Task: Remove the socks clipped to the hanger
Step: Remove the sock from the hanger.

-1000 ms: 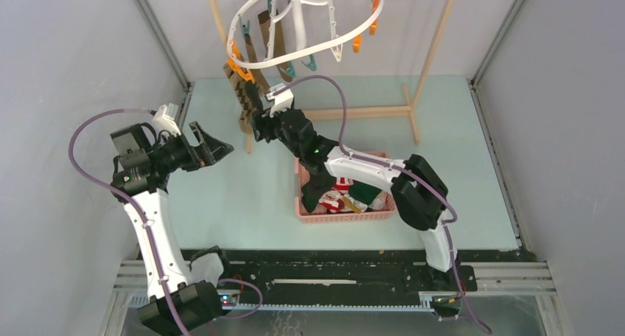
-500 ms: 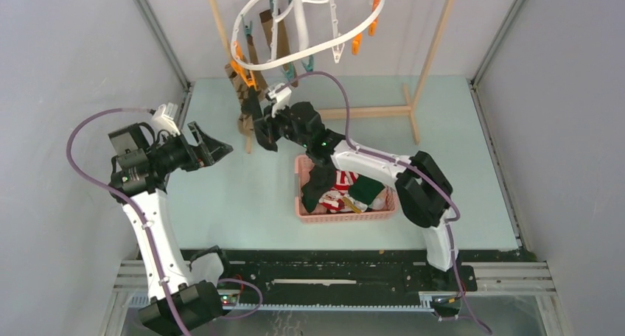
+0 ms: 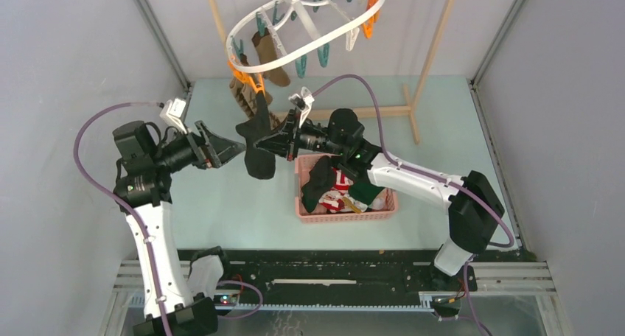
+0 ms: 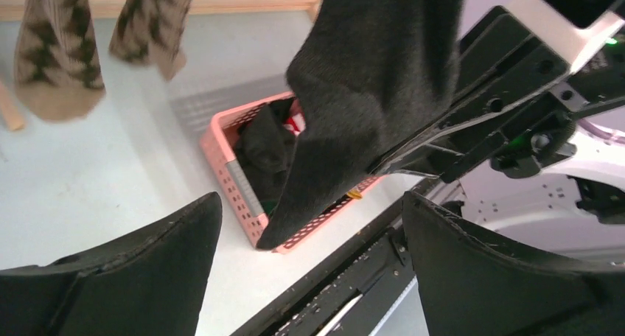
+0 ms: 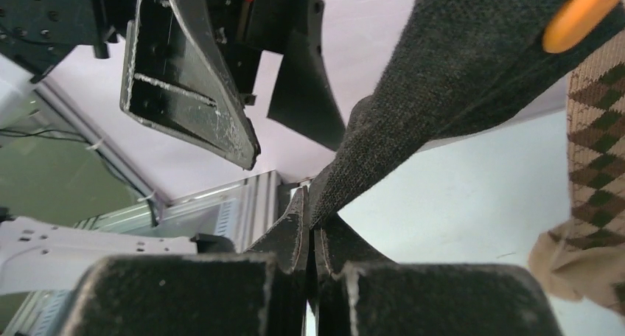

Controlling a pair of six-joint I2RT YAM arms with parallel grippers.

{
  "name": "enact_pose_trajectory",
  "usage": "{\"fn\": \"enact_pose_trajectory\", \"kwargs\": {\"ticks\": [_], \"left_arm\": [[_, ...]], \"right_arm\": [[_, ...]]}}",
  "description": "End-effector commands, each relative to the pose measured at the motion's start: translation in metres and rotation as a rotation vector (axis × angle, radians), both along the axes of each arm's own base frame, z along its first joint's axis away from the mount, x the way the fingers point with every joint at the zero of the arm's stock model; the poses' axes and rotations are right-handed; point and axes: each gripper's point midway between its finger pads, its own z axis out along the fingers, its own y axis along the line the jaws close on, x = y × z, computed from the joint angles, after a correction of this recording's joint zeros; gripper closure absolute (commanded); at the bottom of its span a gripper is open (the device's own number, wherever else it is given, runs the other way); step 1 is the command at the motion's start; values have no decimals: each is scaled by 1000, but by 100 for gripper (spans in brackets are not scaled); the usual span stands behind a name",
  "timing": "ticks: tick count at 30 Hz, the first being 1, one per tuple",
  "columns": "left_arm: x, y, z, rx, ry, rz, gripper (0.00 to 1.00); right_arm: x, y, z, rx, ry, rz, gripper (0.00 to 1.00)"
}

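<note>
The white oval hanger [image 3: 321, 37] hangs tilted at the top, with teal and orange clothespins. A black sock [image 3: 259, 143] hangs from an orange clothespin [image 3: 246, 79] at its low left end. My right gripper [image 3: 277, 141] is shut on this sock's middle; in the right wrist view the black sock [image 5: 457, 71] is pinched at my right gripper [image 5: 313, 218], below the orange clothespin [image 5: 578, 15]. My left gripper [image 3: 233, 151] stands open just left of the sock, nothing between its fingers [image 4: 147, 262]; the black sock [image 4: 368, 78] is ahead of it. Argyle socks [image 3: 240, 94] and a tan-brown sock [image 3: 270, 54] stay clipped.
A pink basket [image 3: 343, 218] with several loose socks sits under the right arm, also seen as the pink basket [image 4: 230, 175] from the left wrist. The light wooden rack frame [image 3: 368, 113] stands behind. Grey walls close in left and right.
My right gripper moved up and toward the near side and shut on the black sock. The hanger swung and tilted. My left gripper moved right, closer to the sock.
</note>
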Motion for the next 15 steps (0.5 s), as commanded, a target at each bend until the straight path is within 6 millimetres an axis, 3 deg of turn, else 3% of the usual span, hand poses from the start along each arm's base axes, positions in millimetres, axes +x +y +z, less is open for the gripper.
{"fn": "enact_pose_trajectory", "kwargs": {"ticks": [1, 7, 15], "left_arm": [[-8, -22, 40, -72, -106, -84, 2], [-9, -36, 57, -135, -139, -153, 0], [-8, -46, 55, -152, -130, -192, 9]], "right_arm": [[-38, -11, 21, 45, 32, 142, 100], [-55, -19, 34, 62, 60, 214, 100], [-70, -29, 44, 112, 90, 272, 100]]}}
